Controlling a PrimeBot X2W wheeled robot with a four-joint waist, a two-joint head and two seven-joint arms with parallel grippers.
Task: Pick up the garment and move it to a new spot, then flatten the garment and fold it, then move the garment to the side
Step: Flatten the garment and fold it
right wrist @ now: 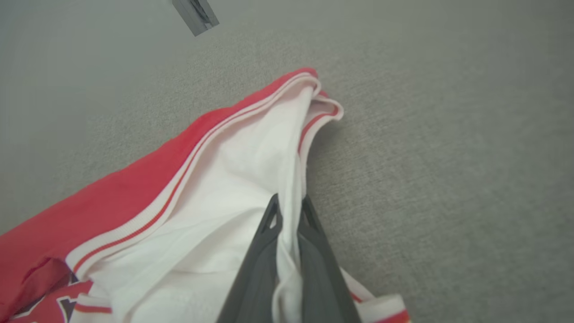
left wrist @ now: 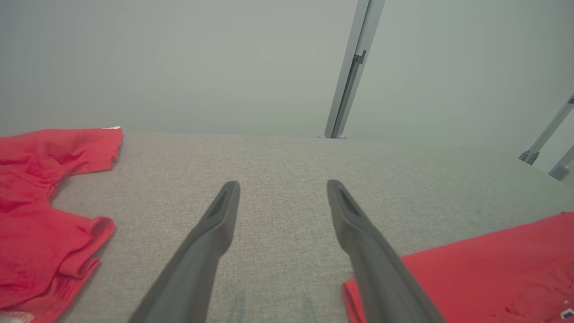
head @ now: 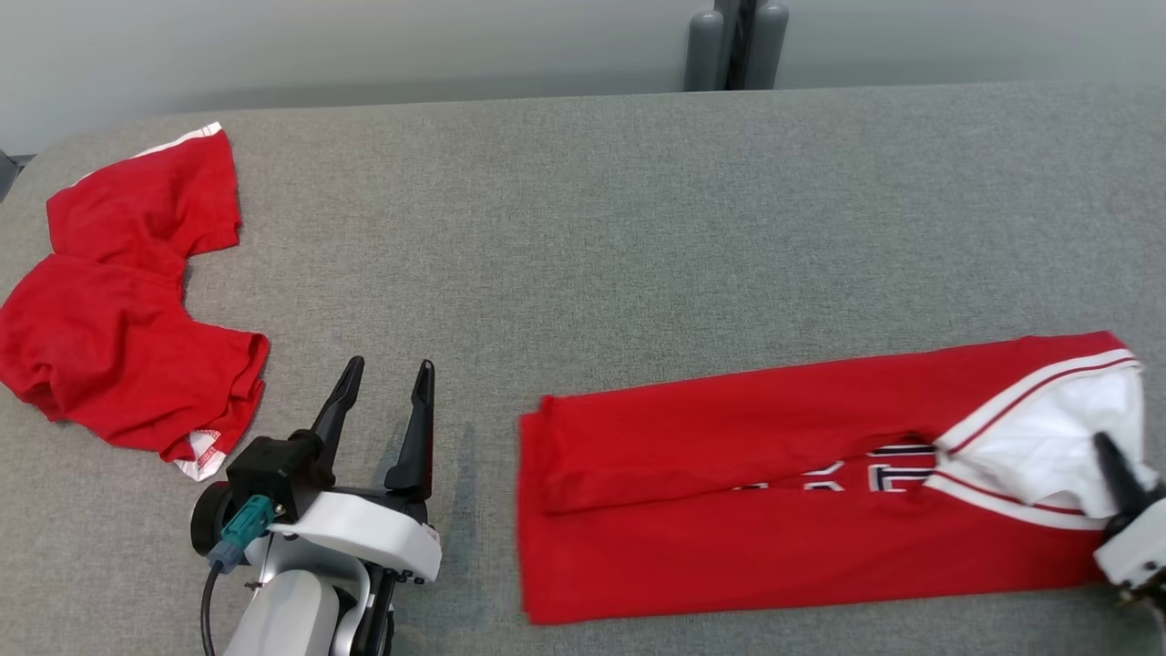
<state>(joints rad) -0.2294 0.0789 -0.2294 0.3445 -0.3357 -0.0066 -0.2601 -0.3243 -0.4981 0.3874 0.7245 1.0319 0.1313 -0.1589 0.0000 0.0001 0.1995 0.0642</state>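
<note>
Head view: two red pieces on the table [head: 638,182], the garment [head: 729,510] folded long at the right, a crumpled shirt [head: 118,319] far left. Left wrist: the left gripper [left wrist: 283,186] hovers, jaws spread wide, nothing in them. Right wrist: the right gripper [right wrist: 290,202] is pinched tight on the garment's white end, so mid-fold, I'd say; next, carry that end across.

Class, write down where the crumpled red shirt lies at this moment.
In the head view the crumpled red shirt lies at the far left of the table, left of the open left claw and apart from the folded red jersey on the right.
</note>
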